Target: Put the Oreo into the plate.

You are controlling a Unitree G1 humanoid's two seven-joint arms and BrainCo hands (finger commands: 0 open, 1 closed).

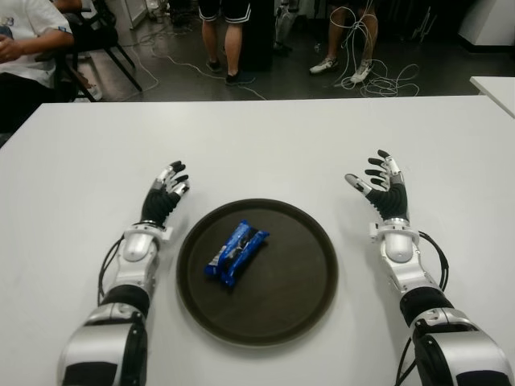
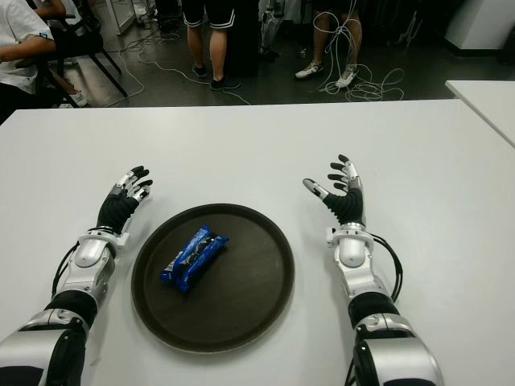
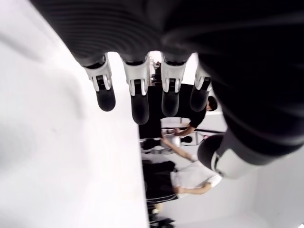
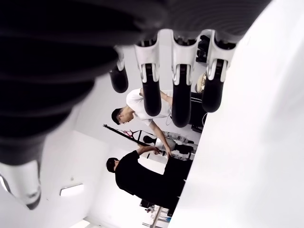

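One white table [image 1: 265, 145], filling most of the eye views, with a second white table's corner [image 1: 495, 87] at the far right edge. One round dark brown plate [image 1: 290, 301], set on the near middle of the table between the two arms. Two robot hands: left hand [image 1: 165, 193] just beside the plate's left rim, palm turned inward, fingers extended and relaxed, holding nothing; right hand [image 1: 385, 189] a little apart from the plate's right rim, palm turned inward, fingers spread wide, also holding nothing. One Oreo [image 1: 235, 252], a blue packet, lying flat inside the plate on its left half, set diagonally and clear of both hands. Beyond the table: one seated person [image 1: 28, 48] at far left, two pairs of standing legs [image 1: 219, 36], and one tangle of white cables [image 1: 378, 76] on the dark floor.
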